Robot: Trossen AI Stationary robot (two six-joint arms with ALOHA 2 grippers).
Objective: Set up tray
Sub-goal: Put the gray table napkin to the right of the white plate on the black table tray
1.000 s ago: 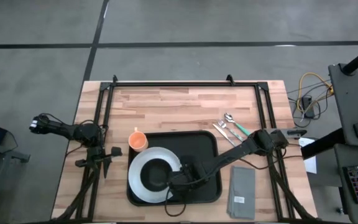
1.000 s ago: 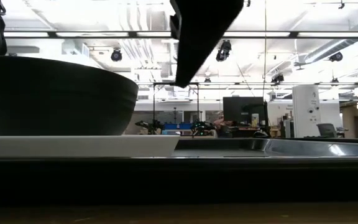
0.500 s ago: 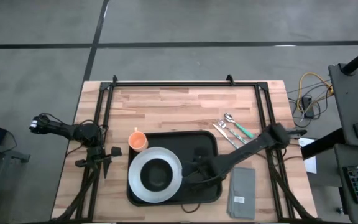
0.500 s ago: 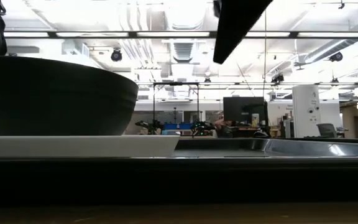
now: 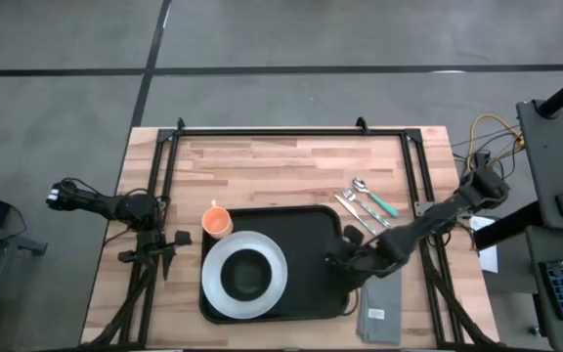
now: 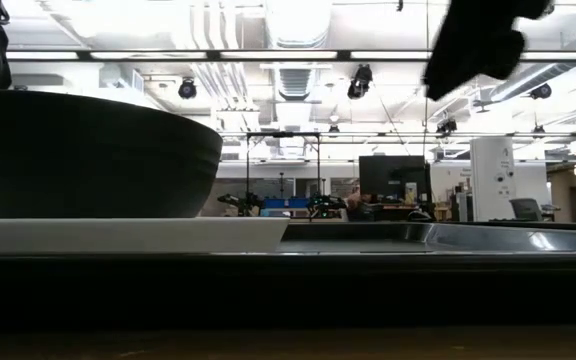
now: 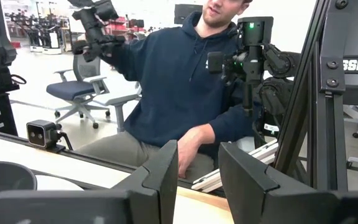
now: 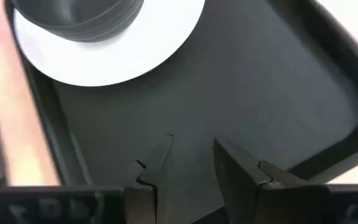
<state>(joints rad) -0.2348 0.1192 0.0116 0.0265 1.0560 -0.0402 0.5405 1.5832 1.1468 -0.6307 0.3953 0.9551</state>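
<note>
High view shows my right tool (image 5: pixel 338 260) has pulled back from the bowl (image 5: pixel 246 275) to the tray (image 5: pixel 313 223) edge, fingers apart and empty; the tray sits mid-desk (image 5: pixel 281 161), so cutlery (image 5: pixel 365 203) likely comes next.

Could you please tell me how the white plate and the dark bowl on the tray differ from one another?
The white plate is wide, flat and pale; the dark bowl is narrower, deep-walled and nearly black. The plate rests directly on the tray, while the bowl stands on the plate, at its middle. Both are round and sit at the tray's left end, and neither is held by the right gripper.
</note>
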